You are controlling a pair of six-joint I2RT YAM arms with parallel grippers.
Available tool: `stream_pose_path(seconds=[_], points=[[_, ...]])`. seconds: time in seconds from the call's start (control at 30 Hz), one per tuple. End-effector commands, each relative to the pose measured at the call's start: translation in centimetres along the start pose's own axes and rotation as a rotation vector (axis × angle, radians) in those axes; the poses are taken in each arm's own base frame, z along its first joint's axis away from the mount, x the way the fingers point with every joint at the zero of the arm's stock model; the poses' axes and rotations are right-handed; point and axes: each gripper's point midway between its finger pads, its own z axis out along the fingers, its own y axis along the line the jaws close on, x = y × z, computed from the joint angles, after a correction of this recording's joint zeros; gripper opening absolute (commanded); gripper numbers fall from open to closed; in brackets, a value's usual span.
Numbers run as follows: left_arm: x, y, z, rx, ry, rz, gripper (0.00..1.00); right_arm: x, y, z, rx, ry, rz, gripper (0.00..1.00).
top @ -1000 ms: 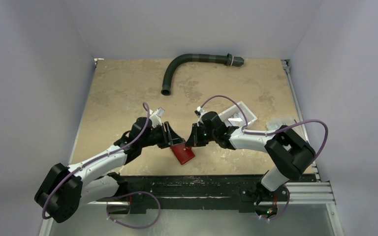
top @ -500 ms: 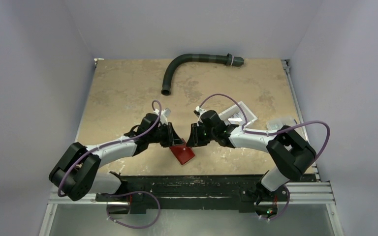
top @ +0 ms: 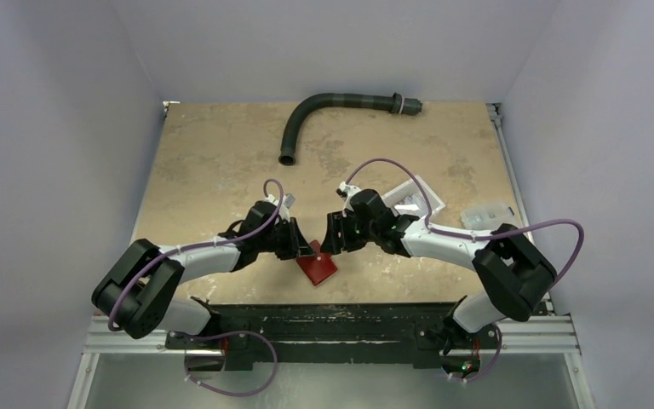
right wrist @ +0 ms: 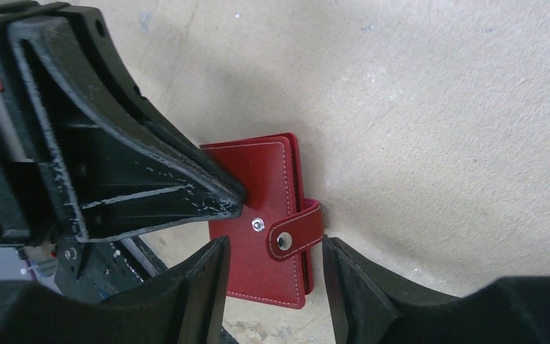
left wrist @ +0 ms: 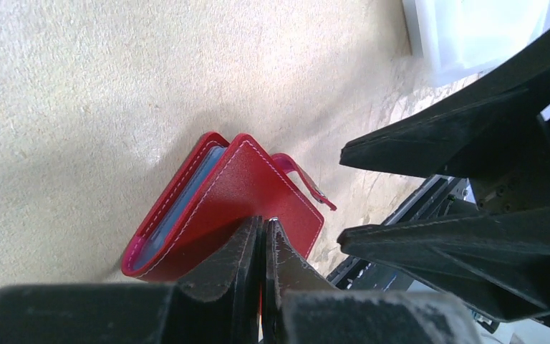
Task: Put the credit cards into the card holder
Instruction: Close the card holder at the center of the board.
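A: What does the left gripper do with the small dark-red leather-like card holder?

B: Its own camera shows the two fingers pressed together on the flat face of one cover, so it presses on the card holder. The card holder rests on the beige mottled table, slightly open, with pale blue inner sleeves in the gap.

A: And the right gripper?

B: In its own view the jaws stand apart, and the red strap with the metal snap lies between them. Whether it touches them cannot be told. The left view shows this strap only edge-on.

A: What does only the top camera give?

B: Both grippers stand tip to tip over the card holder. A white rectangular plastic bin is just behind the right gripper. A curved dark grey ribbed hose lies well beyond both.
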Motion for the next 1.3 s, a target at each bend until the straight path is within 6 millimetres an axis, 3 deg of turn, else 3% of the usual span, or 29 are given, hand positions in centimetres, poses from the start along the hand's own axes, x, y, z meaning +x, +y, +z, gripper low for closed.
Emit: stream_pose_path(seconds=[0.0,0.23,0.37,0.5,0.7,0.87,1.03,1.27], points=[[-0.8,0.3,0.4,0.002,-0.039,0.034,0.00,-2.1,1.4,-0.7,-0.041,-0.073,-0.059,0.56],[-0.7,0.4,0.5,-0.002,-0.035,0.028,0.00,-2.0,1.7,-0.2,-0.059,-0.054,-0.076,0.37],[-0.8,0.4,0.6,-0.002,-0.035,0.030,0.00,-1.8,1.2,0.0,-0.042,-0.052,-0.078,0.44],[-0.6,0.7,0.6,-0.008,-0.030,0.027,0.00,-1.2,1.0,0.4,-0.041,-0.033,-0.081,0.44],[-0.4,1.0,0.7,-0.011,-0.029,0.021,0.00,-1.2,1.0,0.5,-0.043,-0.030,-0.084,0.27],[-0.2,1.0,0.7,-0.006,-0.026,0.017,0.00,-1.1,0.7,0.6,-0.032,-0.029,-0.082,0.19],[-0.1,1.1,0.6,-0.011,-0.026,0.015,0.00,-0.9,0.9,0.5,-0.043,-0.027,-0.071,0.00],[0.1,1.7,0.7,-0.026,-0.032,0.005,0.00,0.2,2.8,0.5,-0.169,0.000,-0.020,0.00]])
